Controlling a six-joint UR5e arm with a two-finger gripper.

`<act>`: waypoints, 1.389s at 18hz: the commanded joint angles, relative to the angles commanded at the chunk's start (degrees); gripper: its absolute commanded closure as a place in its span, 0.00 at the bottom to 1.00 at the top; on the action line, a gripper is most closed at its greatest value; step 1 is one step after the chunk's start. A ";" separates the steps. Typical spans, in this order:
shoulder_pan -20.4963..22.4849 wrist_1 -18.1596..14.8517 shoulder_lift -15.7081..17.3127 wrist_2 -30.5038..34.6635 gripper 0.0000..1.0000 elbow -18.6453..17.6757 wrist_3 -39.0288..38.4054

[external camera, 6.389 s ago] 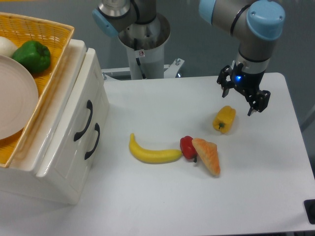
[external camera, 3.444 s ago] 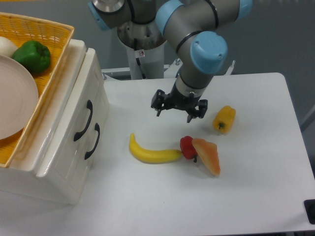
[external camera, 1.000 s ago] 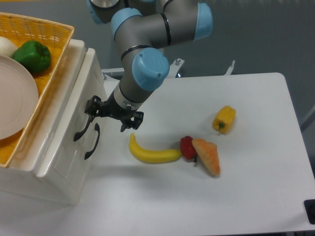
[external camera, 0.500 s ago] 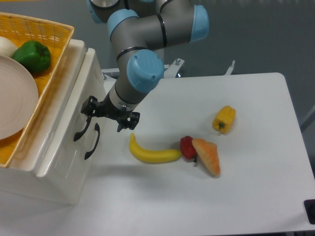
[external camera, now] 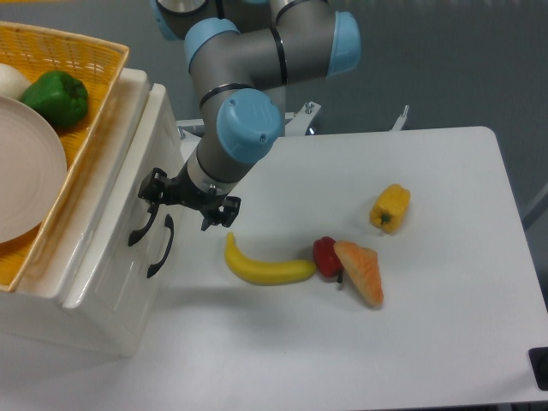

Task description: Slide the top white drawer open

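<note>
Glossy white plastic top drawer (external camera: 141, 184) with curved black handle sits closed at 9 o'clock on the white table (external camera: 428, 342), above the lower white drawer front (external camera: 128, 274). Black two-finger gripper (external camera: 190, 199) right at the handle, jaws spread. Yellow banana (external camera: 267, 265) at 4 o'clock of it.

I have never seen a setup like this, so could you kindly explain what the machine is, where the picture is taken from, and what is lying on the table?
It is one robot arm with a two-finger gripper, filmed from a fixed camera looking down at a white table. The gripper is open, holds nothing, and sits by the handle of the top white drawer, which looks closed. On the table lie a banana, a red pepper, a piece of bread and a yellow pepper. A yellow basket on the drawer unit holds a plate and green pepper.
</note>
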 joint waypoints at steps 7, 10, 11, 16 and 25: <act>-0.44 0.09 -0.18 0.00 0.00 0.09 0.00; -0.44 0.09 -0.44 0.09 0.00 0.09 0.09; -0.44 0.09 -0.53 0.26 0.00 0.09 0.09; -0.44 0.26 -0.70 0.96 0.00 0.09 0.09; -0.44 0.53 -0.97 1.49 0.00 0.26 0.17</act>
